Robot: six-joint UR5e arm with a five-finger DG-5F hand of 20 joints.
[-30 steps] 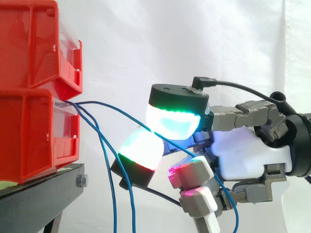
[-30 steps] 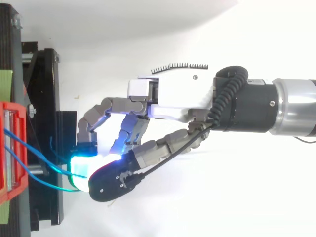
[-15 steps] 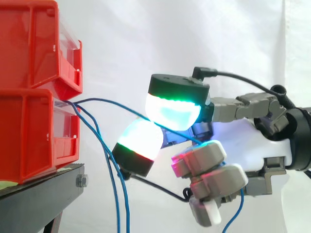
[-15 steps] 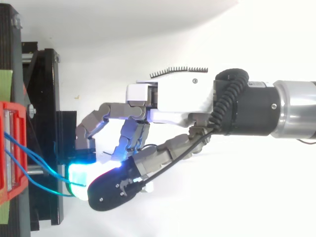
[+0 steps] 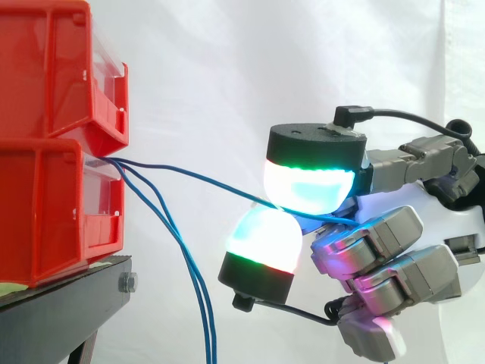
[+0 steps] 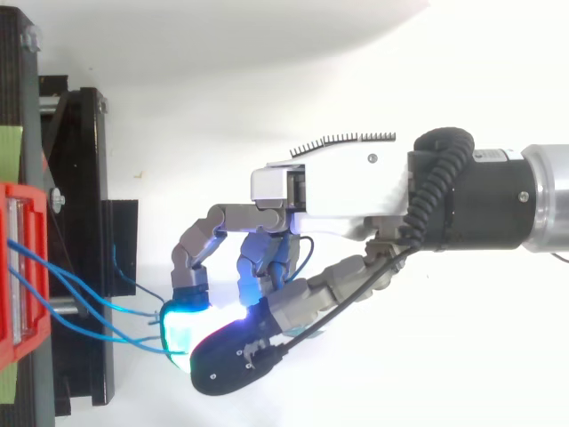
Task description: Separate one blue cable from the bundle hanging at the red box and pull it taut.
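Observation:
Several thin blue cables come out of the lower red bin (image 5: 53, 208) at the left. One blue cable (image 5: 197, 177) runs nearly straight from the bin's lip rightward to my hand (image 5: 394, 243). Two glowing pads, an upper one (image 5: 307, 186) and a lower one (image 5: 261, 243), pinch this cable between them. The other fingers are curled in under the palm. Two more blue cables (image 5: 189, 265) hang down slack from the bin. From above, my hand (image 6: 347, 191) sits right of the black stand, with the pinched cable (image 6: 89, 294) stretched between bin and pads.
An upper red bin (image 5: 61, 68) is stacked on the lower one, both on a black stand (image 5: 68, 299). In the top view the stand's black frame (image 6: 76, 213) lies just left of my fingers. A white curtain hangs behind.
My hand has drawn back to the right, away from the bins, with the pinched cable, which now runs straighter. The remaining fingers curled in more. The slack cables hang in about the same place as before.

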